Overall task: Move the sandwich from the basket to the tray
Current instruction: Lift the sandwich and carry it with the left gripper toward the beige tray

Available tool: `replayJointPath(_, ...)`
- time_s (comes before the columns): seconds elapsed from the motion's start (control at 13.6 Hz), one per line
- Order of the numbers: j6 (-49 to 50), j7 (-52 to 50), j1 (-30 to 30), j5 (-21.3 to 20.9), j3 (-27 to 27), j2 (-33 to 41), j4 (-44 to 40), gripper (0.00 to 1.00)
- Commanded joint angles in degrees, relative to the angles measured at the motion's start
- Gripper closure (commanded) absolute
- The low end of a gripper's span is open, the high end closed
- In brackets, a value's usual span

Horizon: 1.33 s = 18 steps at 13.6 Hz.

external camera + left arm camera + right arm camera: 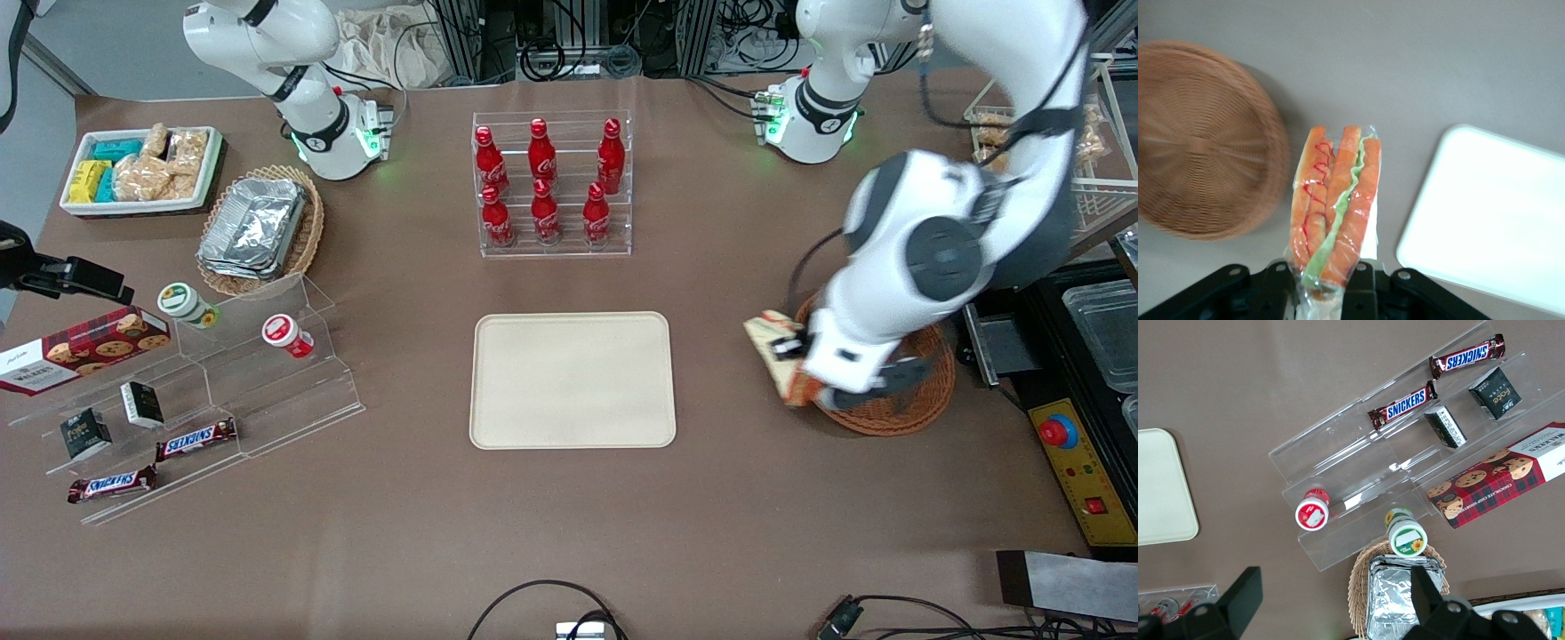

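The tray point(573, 380) is seen lying bare on the tabletop point(569, 533), and the wrapped sandwich point(775, 353) is held clamped in the hand point(794, 356) above the tabletop between tray and basket point(925, 391).

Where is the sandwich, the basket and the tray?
sandwich point(1335, 200), left wrist view, on its filling layers, held in the gripper point(1331, 283).
basket point(1201, 140), left wrist view, woven middle.
tray point(573, 380), front view, flat middle.
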State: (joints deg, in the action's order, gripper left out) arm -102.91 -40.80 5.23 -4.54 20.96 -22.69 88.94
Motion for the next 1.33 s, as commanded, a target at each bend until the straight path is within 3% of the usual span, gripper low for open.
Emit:
replayJointPath(0.0, 0.96, 0.02, 6.0, -0.64, -0.57, -10.94, -10.08, 1.0)
replayJointPath(0.37, -13.43, 1.07, 11.19, -1.26, -0.57, -20.53, -10.36, 1.0)
replayJointPath(0.81, -15.74, 1.07, 12.96, -2.14, -0.92, -24.06, -9.4, 1.0)
replayJointPath(0.88, -15.22, 0.81, 12.88, -2.05, -0.92, -23.98, -9.4, 0.75)
replayJointPath(0.96, -15.12, 0.63, 12.88, -2.14, -0.92, -23.71, -9.14, 0.01)
replayJointPath(1.25, -9.44, 0.89, 12.17, -2.49, -1.19, -19.07, -8.96, 0.0)
